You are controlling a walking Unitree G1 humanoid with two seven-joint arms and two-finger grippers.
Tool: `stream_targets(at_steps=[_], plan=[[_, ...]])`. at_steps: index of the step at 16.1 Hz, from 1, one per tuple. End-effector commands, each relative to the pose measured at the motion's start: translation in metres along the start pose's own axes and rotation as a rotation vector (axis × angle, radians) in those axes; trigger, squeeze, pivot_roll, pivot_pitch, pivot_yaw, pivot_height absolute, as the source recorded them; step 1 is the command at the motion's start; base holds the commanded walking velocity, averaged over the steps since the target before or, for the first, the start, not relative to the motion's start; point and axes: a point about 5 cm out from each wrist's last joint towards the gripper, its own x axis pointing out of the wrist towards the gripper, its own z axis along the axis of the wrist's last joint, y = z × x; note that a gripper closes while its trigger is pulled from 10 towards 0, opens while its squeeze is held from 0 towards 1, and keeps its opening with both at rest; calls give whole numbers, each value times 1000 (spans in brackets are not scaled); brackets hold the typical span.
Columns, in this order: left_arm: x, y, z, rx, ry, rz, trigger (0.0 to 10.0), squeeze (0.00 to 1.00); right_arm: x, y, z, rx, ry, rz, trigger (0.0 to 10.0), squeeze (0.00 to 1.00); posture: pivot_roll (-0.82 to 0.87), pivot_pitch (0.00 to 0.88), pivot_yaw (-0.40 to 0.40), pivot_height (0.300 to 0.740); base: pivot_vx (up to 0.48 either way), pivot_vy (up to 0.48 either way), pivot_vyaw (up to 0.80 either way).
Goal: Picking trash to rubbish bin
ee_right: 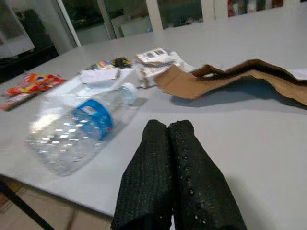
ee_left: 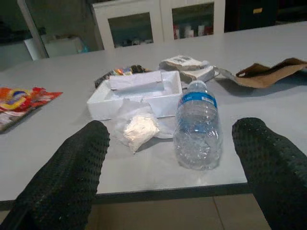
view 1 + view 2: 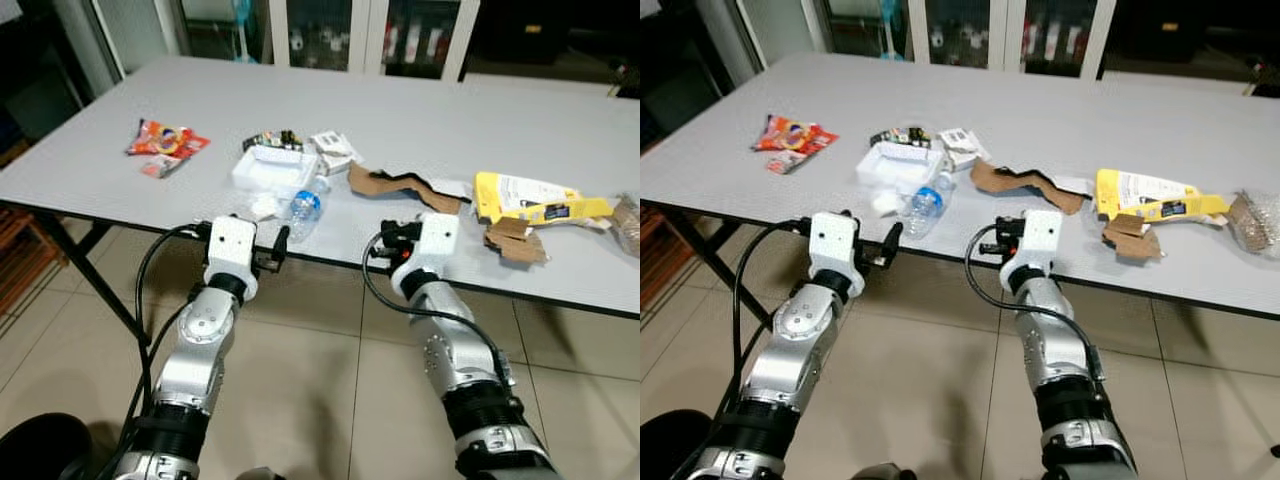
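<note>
A clear plastic bottle (image 3: 305, 205) with a blue label lies on its side near the front edge of the grey table (image 3: 420, 120). Behind it sits a white foam tray (image 3: 268, 168), and to its left a crumpled white bag (image 2: 139, 128). My left gripper (image 2: 172, 139) is open at the table's front edge, with the bottle straight ahead between its fingers (image 2: 72, 177) and not touched. My right gripper (image 1: 168, 132) is shut and empty. It hovers over the table edge, to the right of the bottle (image 1: 76, 132) and in front of a torn brown cardboard piece (image 1: 240, 79).
A red snack wrapper (image 3: 165, 140) lies at the table's left. A yellow package (image 3: 530, 198) and cardboard scraps (image 3: 515, 240) lie at the right. Small wrappers (image 3: 330, 150) sit behind the tray. Glass-door cabinets (image 3: 370, 30) stand beyond the table, and tiled floor (image 3: 320, 380) lies below.
</note>
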Motion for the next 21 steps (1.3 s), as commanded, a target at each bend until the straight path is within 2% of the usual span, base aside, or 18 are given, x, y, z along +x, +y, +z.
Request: stream_targets(at_steps=[1, 3, 4, 7, 10, 13, 14, 21], plan=[[1, 1, 1, 2, -5, 5, 10000, 0, 0, 1, 0, 2, 6, 8, 10000, 0, 12, 40, 27, 740, 0, 0, 0], [1, 1, 1, 1, -4, 6, 10000, 0, -1, 6, -1, 17, 19, 62, 10000, 0, 13, 44, 25, 740, 0, 0, 0], [2, 2, 2, 1, -5, 7, 10000, 0, -2, 13, -2, 34, 31, 135, 10000, 0, 13, 46, 26, 740, 0, 0, 0], [2, 3, 1, 2, -3, 8, 10000, 0, -6, 23, -6, 12, 49, 220, 10000, 0, 13, 49, 24, 740, 0, 0, 0], [2, 3, -2, -26, 24, -10, 10000, 0, -6, 23, -6, 14, 52, 220, 10000, 0, 16, 51, 23, 740, 0, 0, 0], [2, 1, -8, 20, 58, -30, 10000, 0, -7, 23, -6, 11, 54, 221, 10000, 0, 14, 54, 23, 740, 0, 0, 0], [4, -1, -9, 10, 64, -29, 10000, 0, -7, 23, -6, 1, 58, 224, 10000, 0, 12, 56, 23, 740, 0, 0, 0], [5, -6, -8, 6, 58, -52, 10000, 0, -6, 21, -5, -1, 55, 204, 10000, 0, 12, 58, 25, 740, 69, 0, 0]])
